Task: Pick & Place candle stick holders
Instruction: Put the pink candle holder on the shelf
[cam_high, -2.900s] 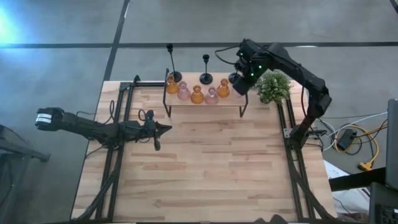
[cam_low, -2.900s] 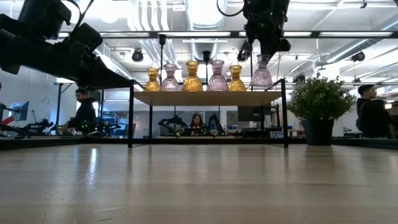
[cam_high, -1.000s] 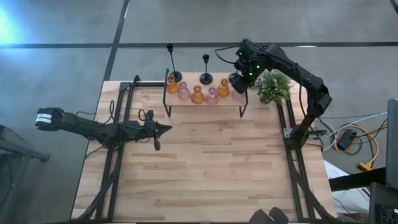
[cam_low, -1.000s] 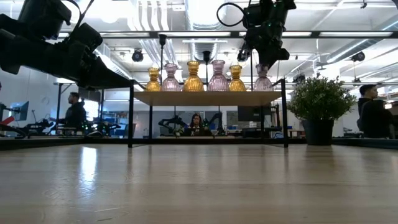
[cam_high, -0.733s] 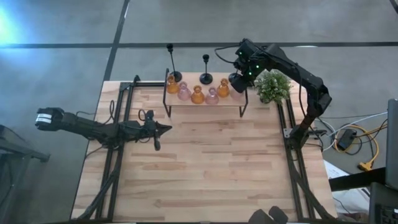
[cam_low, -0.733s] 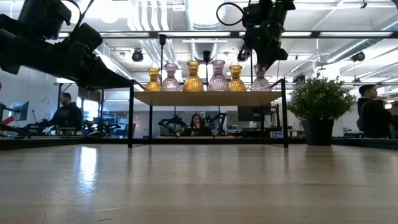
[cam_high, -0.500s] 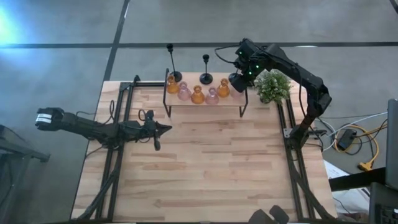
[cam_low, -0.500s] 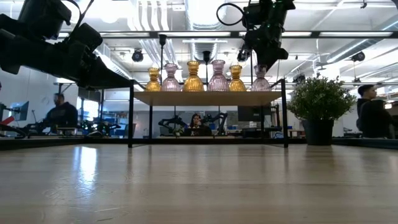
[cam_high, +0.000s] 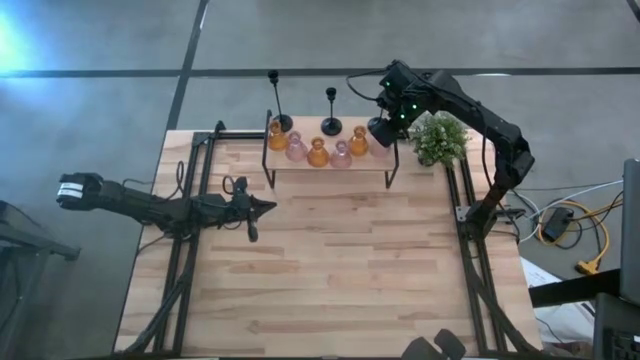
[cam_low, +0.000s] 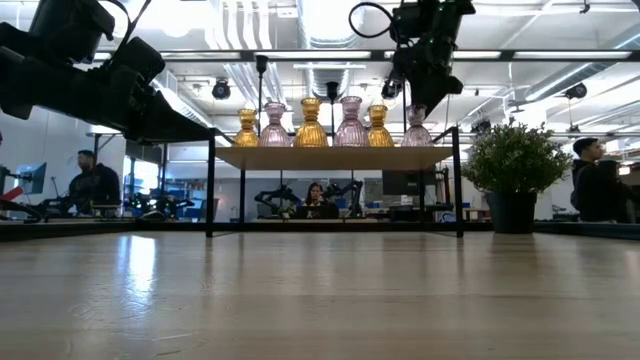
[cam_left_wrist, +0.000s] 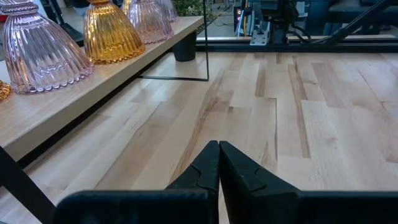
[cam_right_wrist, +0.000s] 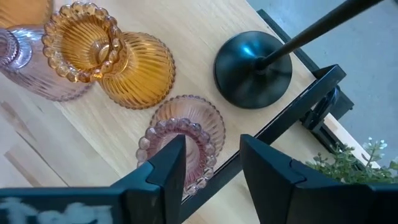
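Five squat glass holders, amber (cam_high: 277, 135) and pink (cam_high: 341, 153), stand in a row on the wooden shelf (cam_high: 330, 166) at the table's far edge. A sixth, pink holder (cam_right_wrist: 186, 127) stands upright on the shelf's right end (cam_low: 417, 130). My right gripper (cam_right_wrist: 212, 165) is open right above it. Two black tall holders (cam_high: 331, 124) stand behind the row. The round base of a third (cam_right_wrist: 252, 68) shows in the right wrist view. My left gripper (cam_left_wrist: 218, 155) is shut and empty over the table's left side (cam_high: 268, 206). My right gripper points down at the pink holder's beaded rim (cam_right_wrist: 198, 134). One finger (cam_right_wrist: 165, 168) covers part of the rim and mouth, and the other (cam_right_wrist: 267, 168) stands outside it. I cannot tell whether either finger touches. The holder stands on its base on the shelf.
A bushy green plant (cam_high: 438, 138) in a dark pot stands right of the shelf, close to my right arm. The wooden table (cam_high: 340, 270) lies in front of the shelf. People (cam_low: 90, 180) show in the room beyond the table.
About three seconds ago my right gripper held the pink holder just above the shelf's right end. It has come down, and the holder now stands on the shelf. In the last second the gripper has stayed over it with hardly any motion.
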